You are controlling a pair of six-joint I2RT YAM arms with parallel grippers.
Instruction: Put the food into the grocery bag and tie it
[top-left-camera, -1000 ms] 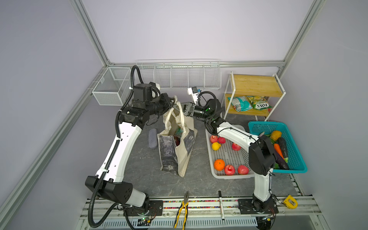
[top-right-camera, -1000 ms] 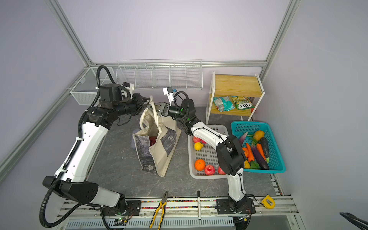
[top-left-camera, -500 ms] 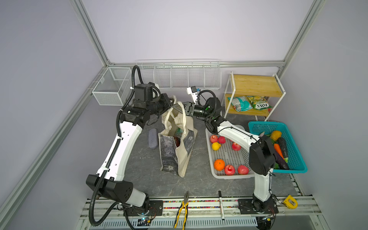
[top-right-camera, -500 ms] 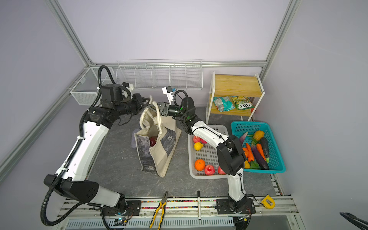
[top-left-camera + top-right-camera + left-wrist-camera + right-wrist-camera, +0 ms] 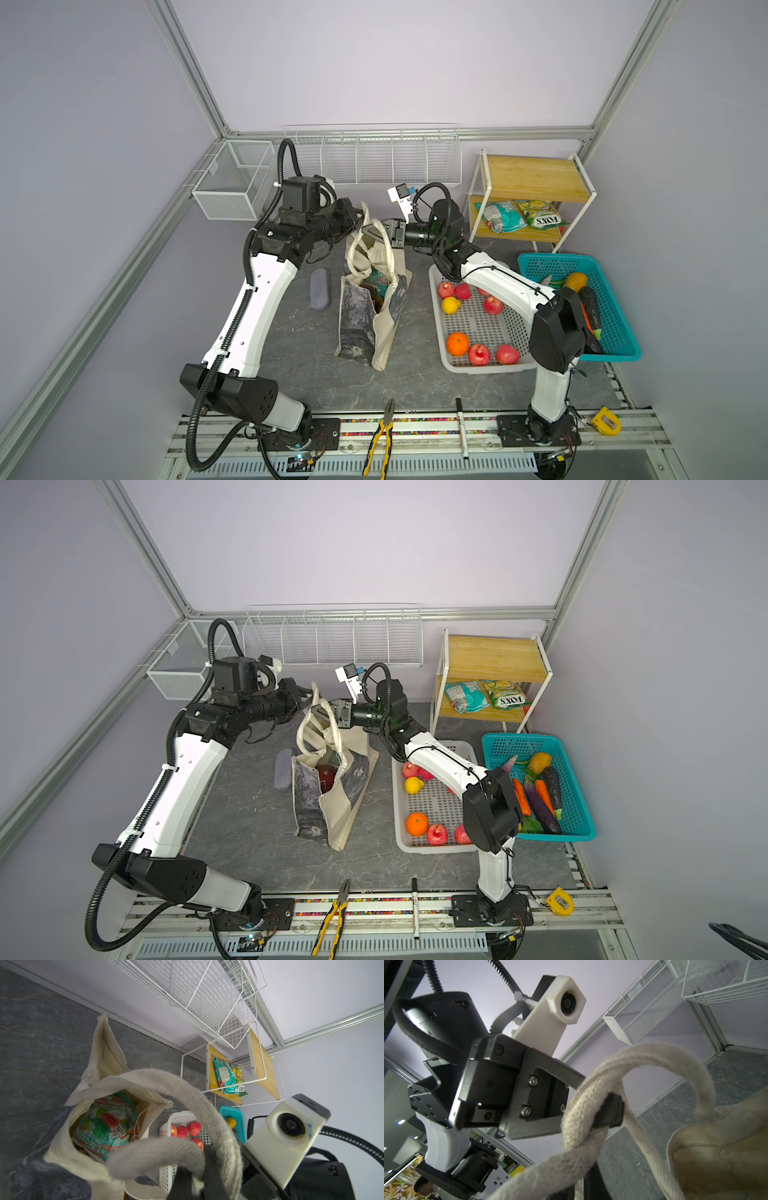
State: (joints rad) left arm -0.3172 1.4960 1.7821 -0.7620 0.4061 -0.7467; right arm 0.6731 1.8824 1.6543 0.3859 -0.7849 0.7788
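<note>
The grocery bag [image 5: 370, 320] [image 5: 328, 800] stands in the middle of the table, with its mouth open. A snack packet [image 5: 104, 1126] and a red fruit [image 5: 326, 777] lie inside it. Its cream strap handles [image 5: 207, 1103] [image 5: 664, 1057] are lifted and crossed above the mouth. My left gripper [image 5: 360, 216] [image 5: 196, 1169] is shut on one strap. From the opposite side my right gripper [image 5: 374, 232] [image 5: 579, 1190] is shut on a strap too. More food sits in the white basket [image 5: 515, 368], the teal basket [image 5: 615, 353] and on the shelf [image 5: 536, 178].
A grey case [image 5: 319, 289] lies left of the bag. Pliers [image 5: 380, 432], a marker [image 5: 460, 419] and a yellow tape measure [image 5: 606, 420] rest along the front rail. Wire baskets [image 5: 374, 158] hang on the back wall.
My right gripper was open beside the straps a second ago; it has closed on a strap. The left gripper has kept its hold and barely moved.
</note>
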